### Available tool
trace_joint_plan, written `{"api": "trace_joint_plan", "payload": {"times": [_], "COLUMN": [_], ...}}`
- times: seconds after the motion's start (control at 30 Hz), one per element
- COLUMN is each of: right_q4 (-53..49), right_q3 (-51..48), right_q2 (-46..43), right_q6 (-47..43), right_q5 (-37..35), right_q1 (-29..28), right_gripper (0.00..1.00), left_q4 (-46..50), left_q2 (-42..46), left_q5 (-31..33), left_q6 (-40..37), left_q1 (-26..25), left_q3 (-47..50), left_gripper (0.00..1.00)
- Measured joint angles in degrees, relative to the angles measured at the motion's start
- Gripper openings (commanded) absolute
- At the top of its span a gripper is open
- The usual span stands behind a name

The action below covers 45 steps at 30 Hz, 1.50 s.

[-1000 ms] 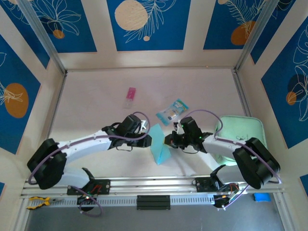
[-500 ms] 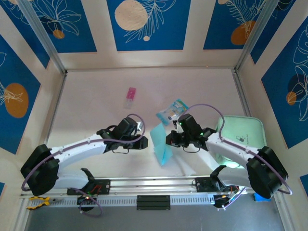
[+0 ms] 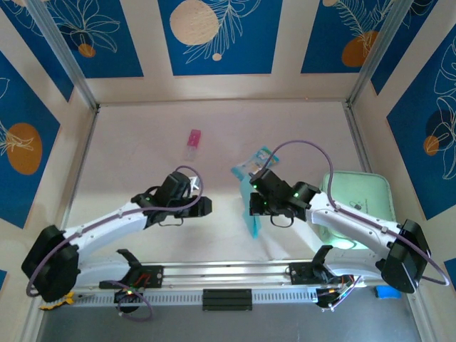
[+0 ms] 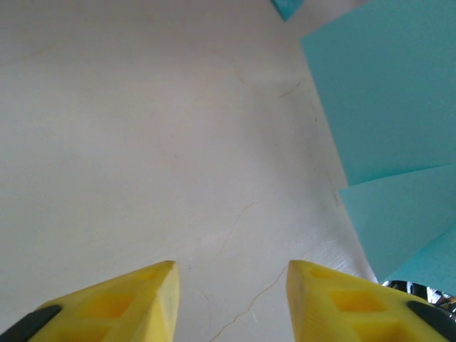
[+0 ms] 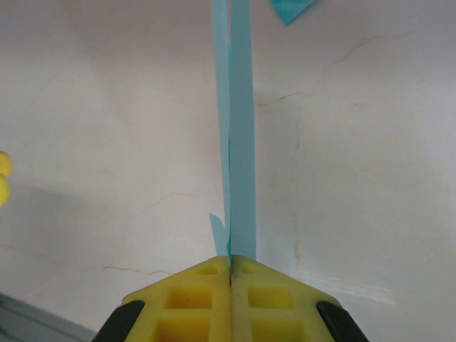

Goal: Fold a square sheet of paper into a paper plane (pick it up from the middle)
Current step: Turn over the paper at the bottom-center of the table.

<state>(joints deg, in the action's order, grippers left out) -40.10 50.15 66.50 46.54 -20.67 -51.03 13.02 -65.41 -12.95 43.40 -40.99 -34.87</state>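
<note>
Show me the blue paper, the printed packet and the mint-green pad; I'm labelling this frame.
blue paper (image 3: 254,225): top external view, its lower visible part.
printed packet (image 3: 246,169): top external view, its left half.
mint-green pad (image 3: 365,191): top external view, its bare upper middle.

Lab test cell: patterned wall panels and aluminium rail enclose a table.
</note>
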Motion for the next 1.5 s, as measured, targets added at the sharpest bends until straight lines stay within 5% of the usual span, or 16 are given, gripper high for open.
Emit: {"api": "trace_joint_plan", "payload": {"times": [0.43, 0.87, 1.23, 1.5], "right_q4": [-13.2, -13.5, -9.2, -13.0], "right_q3": [14.0, 28.6, 30.3, 25.1], "right_q2": [18.2, 41.3, 41.2, 28.4], "right_q6": [4.6, 2.8, 0.1, 0.0], "right_q5": [-19.7, -18.5, -14.0, -16.7], "right_q1": [-12.0, -17.7, -16.3, -12.0], "right_gripper": [0.04, 0.13, 0.06, 0.03], "left_q4": [6.4, 17.0, 19.5, 19.1], "left_q2": [7.6, 8.8, 9.6, 9.5], "left_q5": [0.2, 7.2, 7.7, 6.8], "left_q6": [1.2, 2.2, 2.2, 2.1], "left_q1": [12.8, 19.5, 20.2, 20.3], "left_q3": [5.2, 5.0, 3.7, 3.5], "left_gripper": [0.56, 0.67, 0.68, 0.68]}}
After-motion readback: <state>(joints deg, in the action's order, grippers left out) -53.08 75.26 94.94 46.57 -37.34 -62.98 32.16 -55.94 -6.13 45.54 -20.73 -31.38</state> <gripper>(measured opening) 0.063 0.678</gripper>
